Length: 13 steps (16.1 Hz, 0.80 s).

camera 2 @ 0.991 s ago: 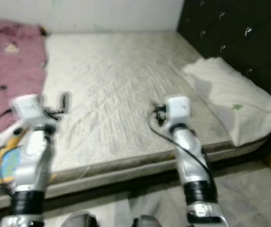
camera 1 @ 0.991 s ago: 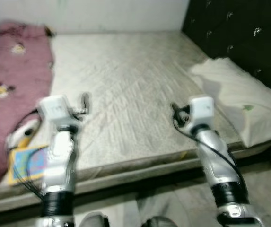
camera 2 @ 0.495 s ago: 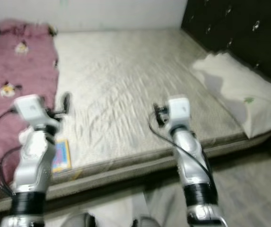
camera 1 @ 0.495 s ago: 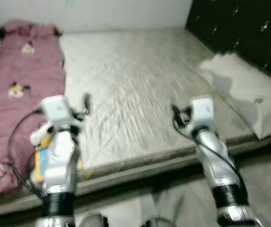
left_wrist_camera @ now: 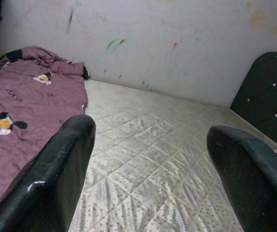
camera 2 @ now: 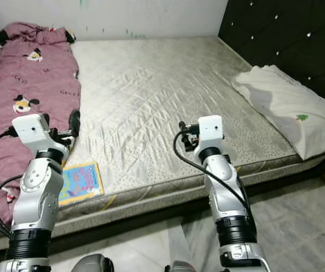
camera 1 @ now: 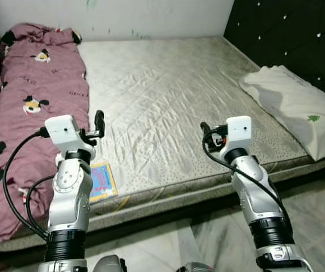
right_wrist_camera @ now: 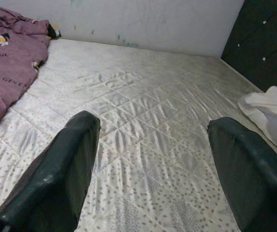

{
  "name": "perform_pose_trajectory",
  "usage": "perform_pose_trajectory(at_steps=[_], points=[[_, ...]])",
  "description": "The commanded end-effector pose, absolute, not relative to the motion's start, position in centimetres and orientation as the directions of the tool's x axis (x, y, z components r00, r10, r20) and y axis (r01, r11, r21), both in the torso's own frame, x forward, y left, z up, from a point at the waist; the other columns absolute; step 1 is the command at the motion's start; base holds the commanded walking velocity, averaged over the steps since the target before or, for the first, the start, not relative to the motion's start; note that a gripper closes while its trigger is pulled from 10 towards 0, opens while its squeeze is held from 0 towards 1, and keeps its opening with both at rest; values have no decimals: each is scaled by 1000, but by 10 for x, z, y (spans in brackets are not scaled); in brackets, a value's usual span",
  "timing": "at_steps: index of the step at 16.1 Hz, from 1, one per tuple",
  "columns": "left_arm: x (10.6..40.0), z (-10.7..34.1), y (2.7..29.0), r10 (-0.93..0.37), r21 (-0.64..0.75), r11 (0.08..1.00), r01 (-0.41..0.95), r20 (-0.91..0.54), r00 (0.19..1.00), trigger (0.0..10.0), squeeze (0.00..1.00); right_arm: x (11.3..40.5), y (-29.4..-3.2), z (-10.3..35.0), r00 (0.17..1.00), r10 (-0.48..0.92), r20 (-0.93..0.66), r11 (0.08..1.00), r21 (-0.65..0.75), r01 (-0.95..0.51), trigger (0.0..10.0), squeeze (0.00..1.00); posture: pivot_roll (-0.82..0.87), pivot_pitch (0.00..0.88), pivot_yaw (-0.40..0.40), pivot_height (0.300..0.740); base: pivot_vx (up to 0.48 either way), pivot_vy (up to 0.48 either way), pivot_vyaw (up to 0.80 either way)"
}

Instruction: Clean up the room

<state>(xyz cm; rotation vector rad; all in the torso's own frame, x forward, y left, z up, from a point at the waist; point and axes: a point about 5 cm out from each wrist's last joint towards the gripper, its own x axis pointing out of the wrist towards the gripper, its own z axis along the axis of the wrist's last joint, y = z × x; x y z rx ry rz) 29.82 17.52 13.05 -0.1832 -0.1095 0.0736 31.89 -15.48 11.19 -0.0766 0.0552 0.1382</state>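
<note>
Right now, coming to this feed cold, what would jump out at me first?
The big bare mattress takes up most of the scene, with a purple cartoon-print blanket bunched along its left side and a white pillow at its right edge by the dark headboard. A colourful book lies at the near left edge, just below the left claw; both it and the right claw are open over the mattress.
</note>
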Motion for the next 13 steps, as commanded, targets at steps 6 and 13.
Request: perform_pose_trajectory(at_steps=[6, 13], points=[[300, 138, 171, 59, -182, 983, -33, 141, 988, 10000, 0, 320, -157, 114, 988, 147, -53, 985, -82, -151, 10000, 0, -20, 0, -72, 740, 194, 0, 0], [300, 138, 172, 55, -179, 984, -28, 143, 988, 10000, 0, 320, -157, 115, 988, 145, -50, 987, -66, -148, 10000, 0, -18, 0, -70, 740, 326, 0, 0]])
